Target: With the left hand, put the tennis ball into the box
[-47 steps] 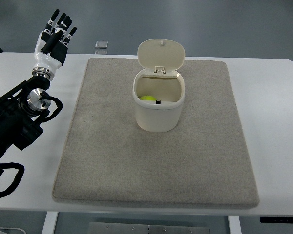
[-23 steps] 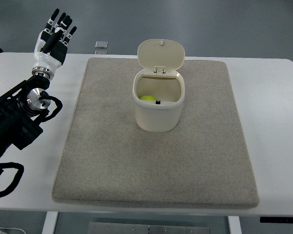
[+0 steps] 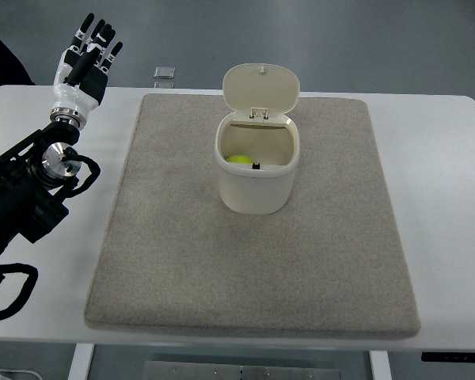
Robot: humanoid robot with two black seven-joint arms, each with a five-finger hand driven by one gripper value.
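Note:
A cream box (image 3: 256,178) with its hinged lid (image 3: 261,90) flipped up stands in the middle of the grey mat (image 3: 253,261). Inside it, at the left, lies the yellow-green tennis ball (image 3: 239,159), partly hidden by the rim. My left hand (image 3: 89,49) is raised at the far left corner of the table, far from the box, fingers spread and holding nothing. Its black arm (image 3: 28,190) runs in from the left edge. The right arm is out of view.
A small grey object (image 3: 165,74) lies at the table's far edge, left of the box. The white table (image 3: 443,198) borders the mat on both sides. A dark shape (image 3: 4,63) shows at the upper left edge.
My left hand has stayed in place. The dark shape at the upper left edge has grown larger. The box and ball have not moved.

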